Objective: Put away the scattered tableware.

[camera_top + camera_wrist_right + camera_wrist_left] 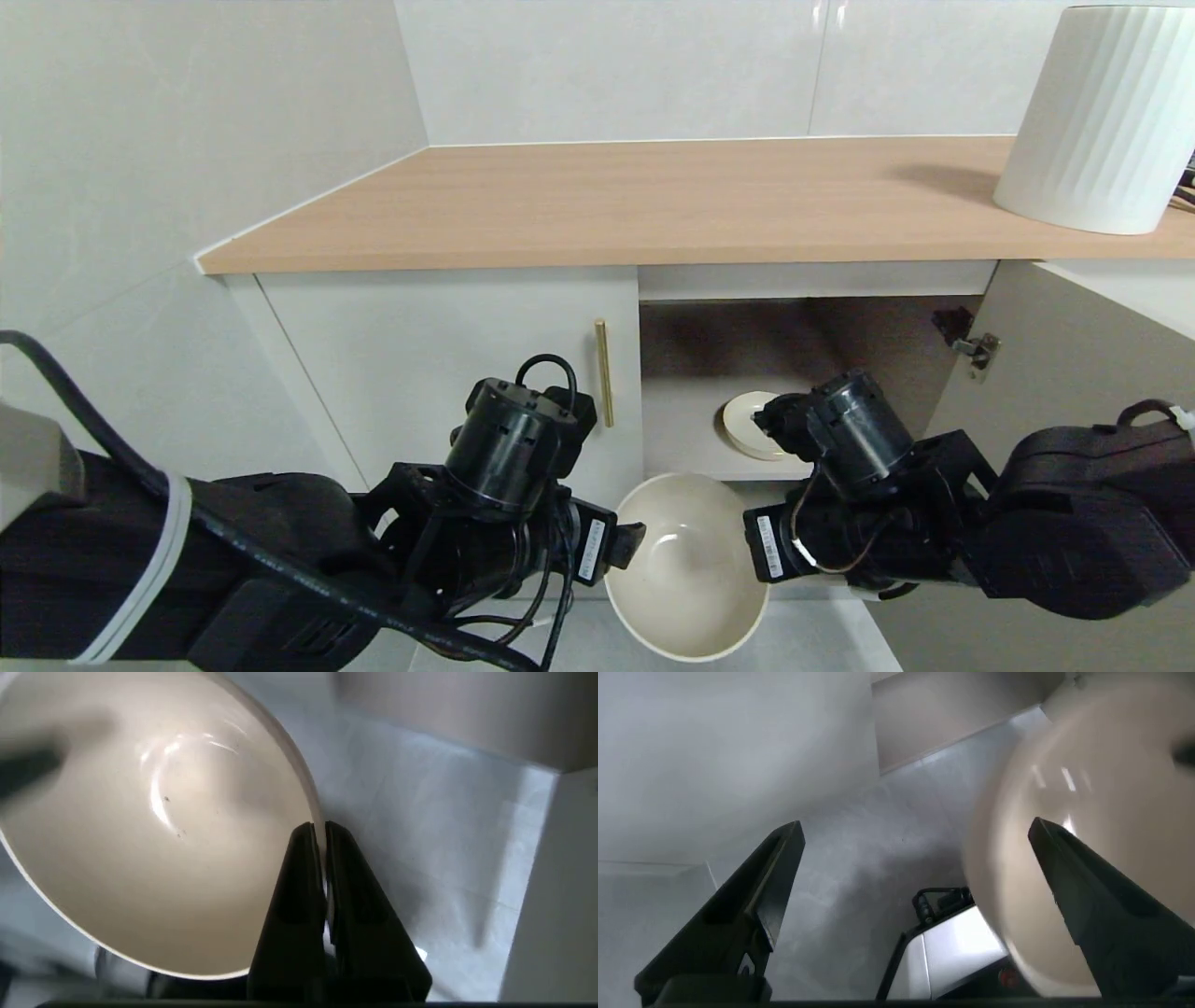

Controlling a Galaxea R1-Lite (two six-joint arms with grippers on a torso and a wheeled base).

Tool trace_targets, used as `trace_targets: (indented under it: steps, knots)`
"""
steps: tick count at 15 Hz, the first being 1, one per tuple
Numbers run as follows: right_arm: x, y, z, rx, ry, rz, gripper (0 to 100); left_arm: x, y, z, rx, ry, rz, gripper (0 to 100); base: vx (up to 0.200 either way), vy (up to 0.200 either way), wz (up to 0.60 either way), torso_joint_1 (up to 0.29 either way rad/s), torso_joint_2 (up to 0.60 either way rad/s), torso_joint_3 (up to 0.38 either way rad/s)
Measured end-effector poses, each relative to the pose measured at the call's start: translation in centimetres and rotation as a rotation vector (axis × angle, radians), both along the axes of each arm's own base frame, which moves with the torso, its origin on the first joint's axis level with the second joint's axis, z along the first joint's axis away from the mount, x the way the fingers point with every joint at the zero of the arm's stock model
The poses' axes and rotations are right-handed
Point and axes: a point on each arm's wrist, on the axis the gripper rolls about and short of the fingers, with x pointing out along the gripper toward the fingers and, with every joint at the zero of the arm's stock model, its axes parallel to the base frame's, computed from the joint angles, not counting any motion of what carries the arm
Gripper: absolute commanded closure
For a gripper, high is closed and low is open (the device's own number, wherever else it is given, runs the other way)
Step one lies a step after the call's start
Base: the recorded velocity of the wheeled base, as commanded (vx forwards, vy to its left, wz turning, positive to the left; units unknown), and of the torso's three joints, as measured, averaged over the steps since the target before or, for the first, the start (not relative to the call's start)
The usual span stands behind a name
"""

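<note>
Cream bowl [686,569], rim pinched between the jaws of the right gripper [323,845], presumably bound for the open cabinet [812,336] holding a plate [750,427]; left gripper [913,835] jaws spread alongside.

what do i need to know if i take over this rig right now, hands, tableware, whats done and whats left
Right hand: shut on the rim of the white bowl, held in the air in front of the open cabinet.
Left hand: open, at the bowl's opposite side; contact unclear.
Done: right door open; a plate lies on the shelf inside.
Left: probably set the bowl on that shelf, release, then shut the door.
</note>
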Motion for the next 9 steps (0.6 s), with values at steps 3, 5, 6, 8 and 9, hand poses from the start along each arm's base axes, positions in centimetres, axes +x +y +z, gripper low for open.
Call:
trace_targets:
  steps: [3,5,6,8,9]
  knots:
    - [2.8,0.0,-0.4,0.080,0.019,-0.197,100,0.0,0.0,0.2,-0.015,-0.001,0.007,0,0.000,0.000,0.00,0.000,0.00,0.000]
    - [5.3,-0.6,-1.1,0.109,0.021,-0.344,100,0.0,0.1,0.4,-0.018,-0.004,0.007,0,0.000,0.000,0.00,0.000,0.00,0.000]
    - [6.4,-1.0,-1.3,0.133,0.023,-0.399,100,0.0,0.1,0.4,-0.020,-0.006,0.008,0,0.000,0.000,0.00,0.000,0.00,0.000]
    - [8.9,-2.1,-1.5,0.186,0.022,-0.512,100,-0.1,0.1,0.7,-0.026,-0.011,0.009,0,0.000,0.000,0.00,0.000,0.00,0.000]
    - [9.8,-2.7,-1.8,0.187,0.024,-0.543,100,-0.1,0.2,0.9,-0.032,-0.015,0.014,0,0.000,0.000,0.00,0.000,0.00,0.000]
